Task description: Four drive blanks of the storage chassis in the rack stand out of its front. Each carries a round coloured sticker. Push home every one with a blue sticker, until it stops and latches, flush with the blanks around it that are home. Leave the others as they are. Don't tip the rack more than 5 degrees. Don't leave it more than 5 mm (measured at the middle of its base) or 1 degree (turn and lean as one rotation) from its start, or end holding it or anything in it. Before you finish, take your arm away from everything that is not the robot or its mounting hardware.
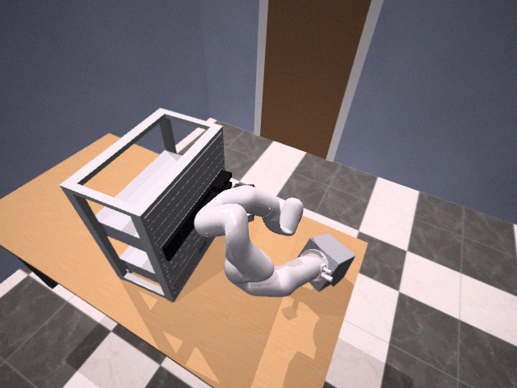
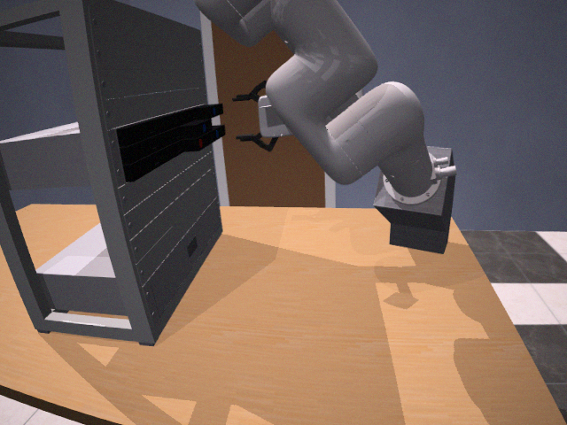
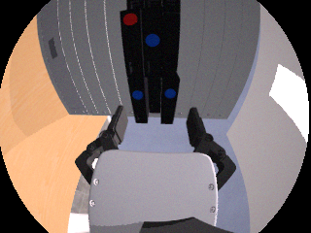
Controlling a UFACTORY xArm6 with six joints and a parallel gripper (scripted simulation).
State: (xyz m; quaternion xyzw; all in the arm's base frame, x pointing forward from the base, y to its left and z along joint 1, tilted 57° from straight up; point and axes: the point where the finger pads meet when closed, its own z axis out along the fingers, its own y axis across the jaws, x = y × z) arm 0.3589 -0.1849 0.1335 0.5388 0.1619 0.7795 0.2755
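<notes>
The grey rack [image 1: 112, 146] [image 2: 151, 59] [image 3: 85, 58] stands on the wooden table [image 1: 250, 334] [image 2: 298, 320]. The black storage chassis [image 1: 179, 238] [image 2: 151, 142] crosses its front. At the chassis's far end four blanks stand out. Two carry blue stickers nearest my fingers, one [image 3: 138, 95] [image 2: 217, 133] beside the other [image 3: 170, 93] [image 2: 214, 110]. Behind them are a third blue-stickered blank [image 3: 152, 41] [image 2: 203, 124] and a red-stickered blank [image 3: 130, 18] [image 2: 199, 142]. My gripper [image 3: 156, 114] [image 2: 237, 118] is open and empty. It faces the blank fronts a short way off, touching nothing. In the top view the arm hides it.
The arm's base block [image 1: 331, 259] [image 2: 419, 220] sits at the table's right edge, and the arm's elbow arches in front of the rack. A brown door [image 1: 308, 75] stands behind. The rack's lower front panels are flat and closed.
</notes>
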